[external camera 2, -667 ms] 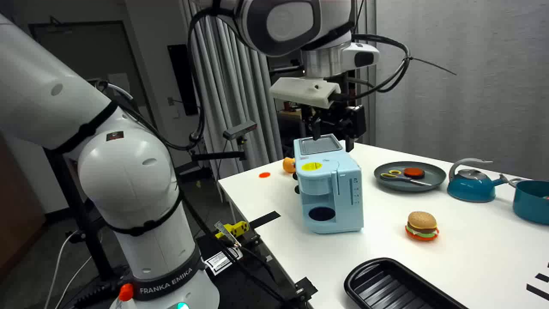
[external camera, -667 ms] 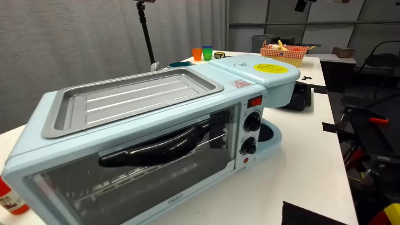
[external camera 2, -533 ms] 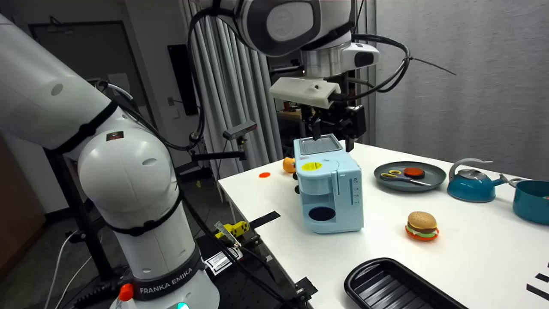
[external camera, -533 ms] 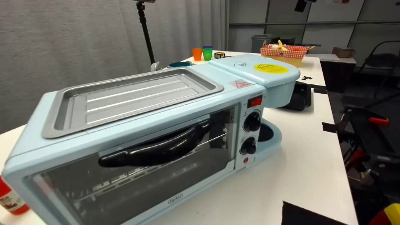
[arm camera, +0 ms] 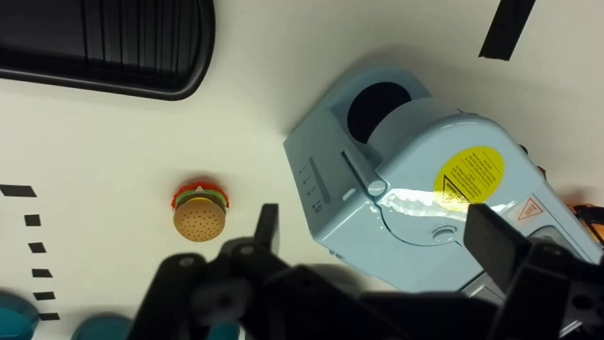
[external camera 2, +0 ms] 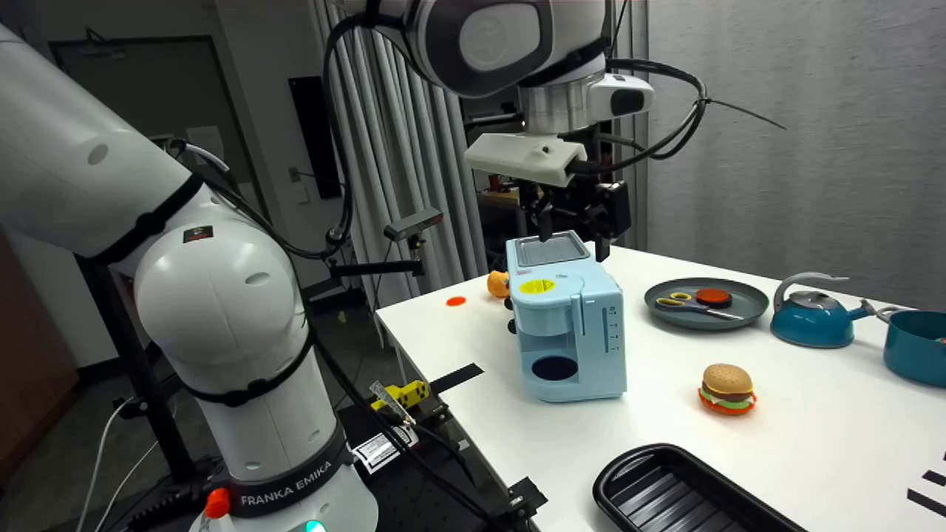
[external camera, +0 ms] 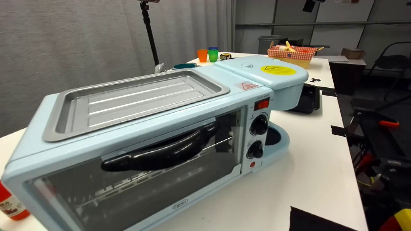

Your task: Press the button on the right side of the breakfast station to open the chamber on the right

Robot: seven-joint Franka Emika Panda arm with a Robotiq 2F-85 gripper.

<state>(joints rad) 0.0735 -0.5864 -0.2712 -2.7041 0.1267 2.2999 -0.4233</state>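
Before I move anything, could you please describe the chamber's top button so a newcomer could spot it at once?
Start with the big pale blue station, then the rounded chamber at its end. On the chamber's top is a yellow disc. The button is the small oval nearby, pale blue like the chamber, unlike the disc.

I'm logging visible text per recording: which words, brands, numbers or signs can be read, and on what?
"FRANKA EMIKA": robot's base.
Probably "Cyetus": toaster oven, front.
"tta", cut off: red container.
Red warning triangle: sticker on the oven.
Black warning triangle: yellow disc; lettering too small.
Too small or blurred: marks at the knobs, switch, button and side scale; the white label.
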